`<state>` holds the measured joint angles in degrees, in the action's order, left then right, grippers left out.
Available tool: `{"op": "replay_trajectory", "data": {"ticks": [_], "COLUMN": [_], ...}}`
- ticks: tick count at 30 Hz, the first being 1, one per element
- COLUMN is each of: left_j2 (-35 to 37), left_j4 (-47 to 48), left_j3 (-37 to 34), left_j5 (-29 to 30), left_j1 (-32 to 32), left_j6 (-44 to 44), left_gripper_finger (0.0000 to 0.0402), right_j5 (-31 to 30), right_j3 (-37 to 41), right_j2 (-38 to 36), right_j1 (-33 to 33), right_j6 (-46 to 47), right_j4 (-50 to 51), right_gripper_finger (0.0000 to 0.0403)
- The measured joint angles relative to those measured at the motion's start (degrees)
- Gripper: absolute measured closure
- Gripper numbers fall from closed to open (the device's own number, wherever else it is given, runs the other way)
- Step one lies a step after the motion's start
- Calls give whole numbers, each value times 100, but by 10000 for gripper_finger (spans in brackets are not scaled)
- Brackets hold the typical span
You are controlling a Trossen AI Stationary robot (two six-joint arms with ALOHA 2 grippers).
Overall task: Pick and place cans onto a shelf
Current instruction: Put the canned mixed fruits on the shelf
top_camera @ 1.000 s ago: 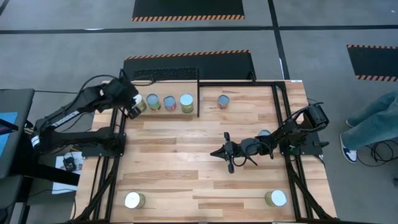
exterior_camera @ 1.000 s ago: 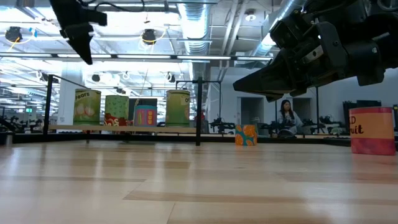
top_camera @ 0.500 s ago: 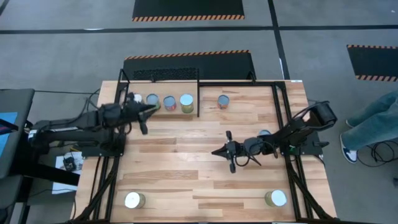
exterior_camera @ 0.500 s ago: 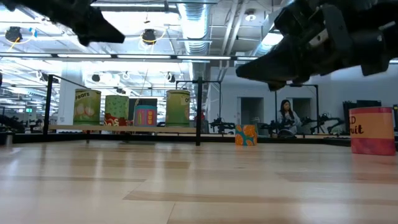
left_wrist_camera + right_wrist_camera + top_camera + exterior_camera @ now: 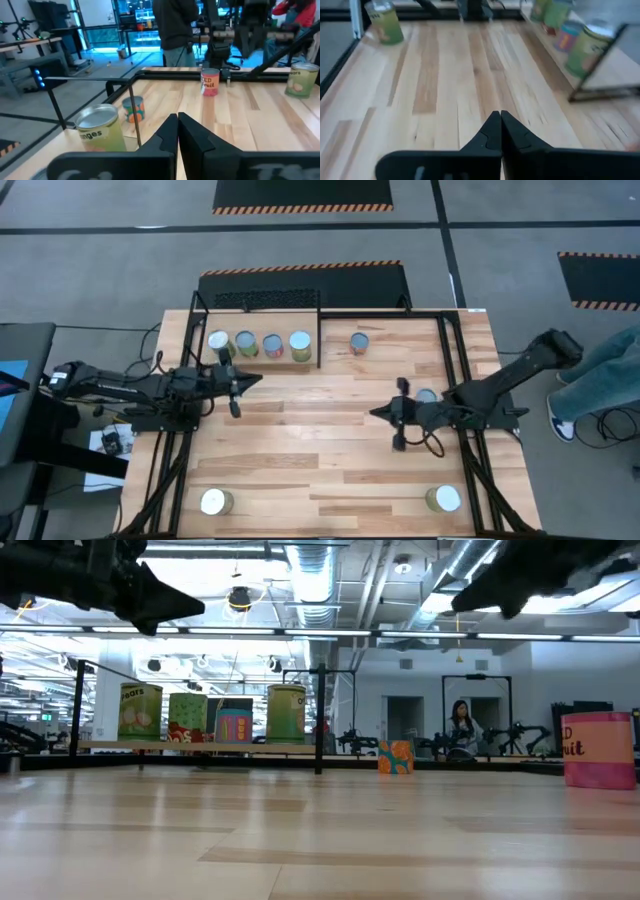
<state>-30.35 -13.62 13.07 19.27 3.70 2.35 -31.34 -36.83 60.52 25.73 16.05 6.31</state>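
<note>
High view showed a light-wood desk (image 5: 330, 450) on grey floor. Four small tin cans (image 5: 258, 344) stood on the black-railed wooden shelf (image 5: 262, 358) — just beyond the left tool (image 5: 243, 382), fingers closed, empty. Right tool (image 5: 390, 416) — also closed — hovered mid-desk.

Bright, even overhead light — soft shadows; right wrist view blurred, low view's arms backlit silhouettes.

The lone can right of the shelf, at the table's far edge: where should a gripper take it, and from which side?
Grip the can across its curved side wall near mid-height, jaws straddling it. It stands upright, apart from the others, so probably approach from the open near side; the shelf rail stands beside it.
</note>
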Motion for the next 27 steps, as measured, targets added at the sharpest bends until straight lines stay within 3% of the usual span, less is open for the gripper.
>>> {"op": "replay_trajectory", "data": {"ticks": [8, 12, 16, 19, 27], "left_j2": [0, -2, -2, -2, -2], "left_j4": [33, 60, 157, 273, 363], "left_j3": [-22, -22, -22, -22, -22], "left_j5": [11, 11, -5, -60, -61], "left_j1": [33, 31, 31, 31, 31], "left_j6": [-5, 20, -50, -117, -155], "left_gripper_finger": [401, 401, 401, 401, 401], "right_j5": [-147, -44, 472, 750, 999], "right_j3": [-1212, -1354, -1357, -1354, -1354], "right_j2": [-239, -239, -221, -93, 519], "right_j1": [532, 634, 560, 493, 88], "right_j6": [2005, 3611, 5303, 5729, 5388], "right_j4": [3584, 5160, 6438, 6879, 6775], "right_gripper_finger": [380, 366, 339, 314, 245]}}
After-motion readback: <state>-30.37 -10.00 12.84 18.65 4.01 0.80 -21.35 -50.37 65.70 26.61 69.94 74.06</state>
